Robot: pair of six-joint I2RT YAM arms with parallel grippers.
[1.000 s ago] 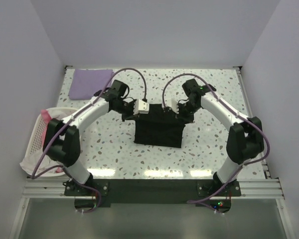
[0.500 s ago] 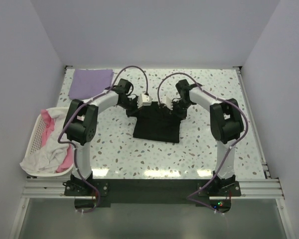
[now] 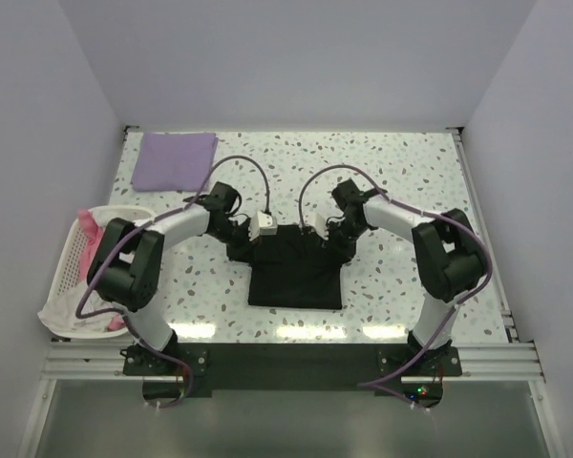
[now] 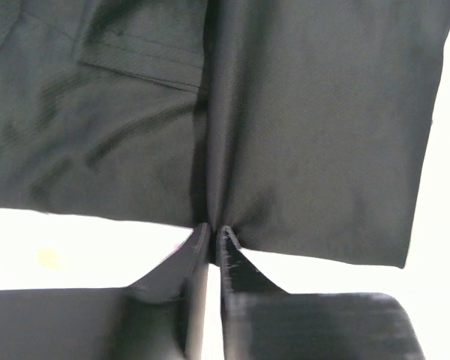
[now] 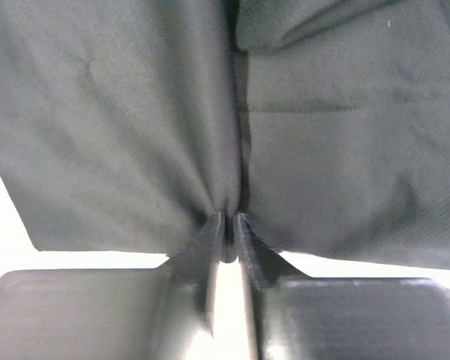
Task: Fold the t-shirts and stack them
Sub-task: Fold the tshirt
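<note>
From above, the black shirt [image 3: 296,277] lies as a narrow, partly folded rectangle in the middle of the counter [image 3: 401,172], near the arm bases. The left gripper [image 3: 249,236] and right gripper [image 3: 334,237] sit midway along its left and right sides, both arms bent inward. A folded purple shirt [image 3: 176,158] rests at the far left corner, well apart. A basket [image 3: 69,256] at the left edge holds white and pink laundry [image 3: 81,303] that spills over its near rim. In the left wrist view, the left gripper [image 4: 210,234] has its jaws pressed almost together on the edge of the black shirt [image 4: 307,135], and creases fan out from the pinch. In the right wrist view, the right gripper [image 5: 229,225] is likewise clamped on a bunch of the black shirt [image 5: 120,112], with bright counter showing below the cloth on both sides. The step in hand looks like a crosswise fold of the black shirt, with the left and right sides held midway along. The next move would call for both grippers to finish opening and let go of the cloth. The left gripper would then reach in to the middle of the black shirt while the right arm swings away.
</note>
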